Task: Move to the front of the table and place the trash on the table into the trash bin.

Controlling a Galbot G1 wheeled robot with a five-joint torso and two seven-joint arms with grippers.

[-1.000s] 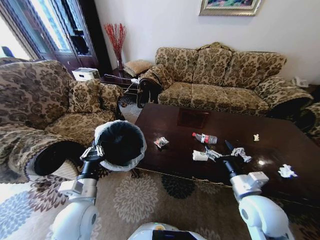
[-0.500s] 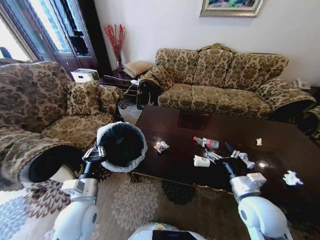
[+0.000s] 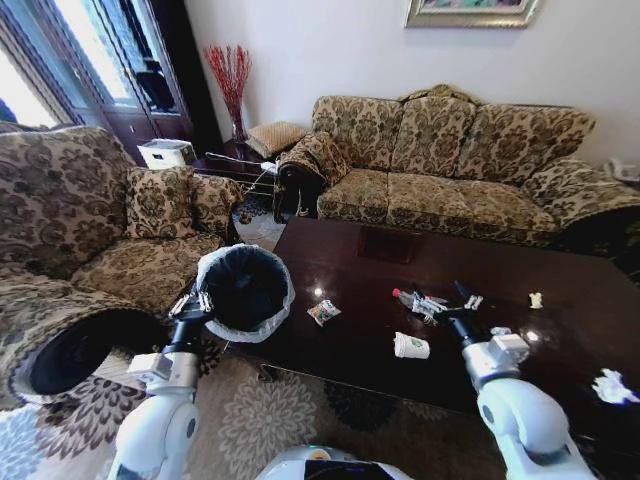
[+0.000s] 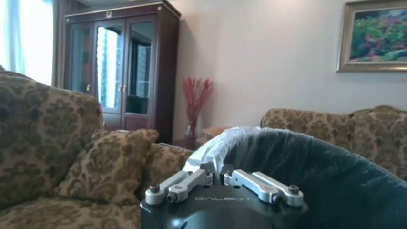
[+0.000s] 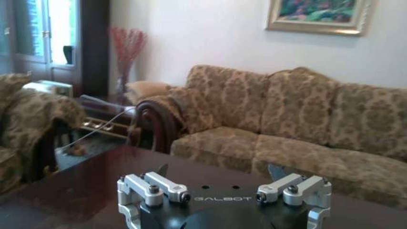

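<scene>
Head view: robot stands at the desk [image 3: 560,270] front edge.
Left gripper [image 3: 196,300]: clamped on the trash bin [image 3: 245,291] rim, holding the bin up beside the desk's left corner.
Right gripper [image 3: 461,300]: spread wide, empty, above the desk just beside the crushed bottle [image 3: 418,300].
Trash on desk: white cup [image 3: 410,346] on its side; wrapper [image 3: 323,312] near the bin; paper wads [image 3: 612,386] at right.

Living room furniture, all in floral brown upholstery.

A three-seat sofa [image 3: 455,160] stands against the back wall under a framed painting [image 3: 470,11]; an armchair [image 3: 85,230] sits beside a dark glass-door cabinet [image 3: 125,60], near a vase of red twigs [image 3: 230,80].
</scene>
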